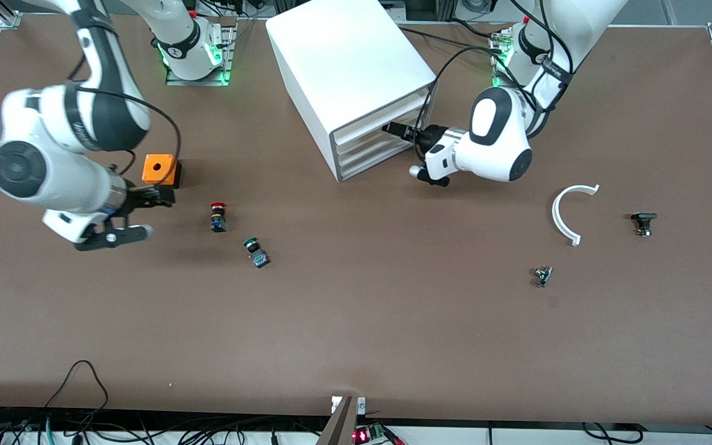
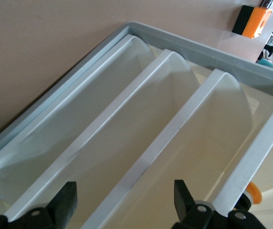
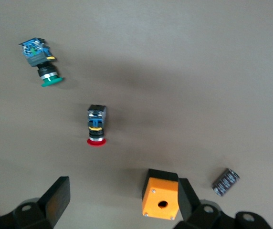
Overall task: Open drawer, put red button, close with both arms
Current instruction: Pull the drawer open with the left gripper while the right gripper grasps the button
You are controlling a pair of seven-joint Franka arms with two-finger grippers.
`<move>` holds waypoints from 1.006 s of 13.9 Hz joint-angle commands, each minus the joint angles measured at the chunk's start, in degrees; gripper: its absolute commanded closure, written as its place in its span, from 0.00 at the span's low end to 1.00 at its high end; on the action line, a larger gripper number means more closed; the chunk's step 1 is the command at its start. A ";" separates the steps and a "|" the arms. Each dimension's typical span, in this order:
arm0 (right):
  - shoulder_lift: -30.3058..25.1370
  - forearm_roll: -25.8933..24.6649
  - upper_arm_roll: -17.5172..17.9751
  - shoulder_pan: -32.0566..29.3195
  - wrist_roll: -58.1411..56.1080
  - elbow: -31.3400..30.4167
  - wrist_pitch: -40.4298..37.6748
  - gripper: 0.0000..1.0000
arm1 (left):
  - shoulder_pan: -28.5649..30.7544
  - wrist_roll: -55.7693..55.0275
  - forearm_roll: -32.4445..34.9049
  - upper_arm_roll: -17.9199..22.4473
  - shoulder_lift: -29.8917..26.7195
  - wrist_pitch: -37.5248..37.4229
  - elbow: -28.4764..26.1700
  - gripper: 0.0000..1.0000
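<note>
The white cabinet (image 1: pixel 347 68) stands at the table's middle near the bases, its stacked drawers (image 1: pixel 376 143) all pushed in. My left gripper (image 1: pixel 393 129) is at the cabinet's front by the upper drawers. In the left wrist view it (image 2: pixel 124 200) is open, its fingers either side of one drawer's sloped front lip (image 2: pixel 141 167). The red button (image 1: pixel 217 216) lies on the table toward the right arm's end; it also shows in the right wrist view (image 3: pixel 96 125). My right gripper (image 1: pixel 153 213) is open and empty (image 3: pixel 122 198), over the table beside the orange box.
An orange box with a hole (image 1: pixel 160 170) (image 3: pixel 161 194) sits close by one right finger. A green-capped button (image 1: pixel 255 251) lies nearer the camera than the red one. A white curved piece (image 1: pixel 569 213) and two small dark parts (image 1: pixel 643 222) (image 1: pixel 542 275) lie toward the left arm's end.
</note>
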 commanded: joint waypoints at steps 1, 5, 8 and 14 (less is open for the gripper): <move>2.11 0.47 -0.27 1.50 0.37 0.64 1.76 0.00 | -0.89 1.43 -2.08 -1.24 -0.87 1.18 -2.60 0.14; 7.20 3.98 0.08 3.61 0.45 -0.84 8.77 0.00 | -0.98 1.88 -2.08 -1.24 -0.25 1.36 -3.84 0.90; 7.39 4.34 0.87 3.62 2.98 -6.98 17.20 0.00 | -1.07 1.96 -2.08 -1.42 0.54 3.11 -4.98 1.00; 7.83 4.51 0.87 3.44 9.83 -18.07 32.43 0.00 | 3.23 2.66 3.08 3.32 -1.30 10.65 -2.27 1.00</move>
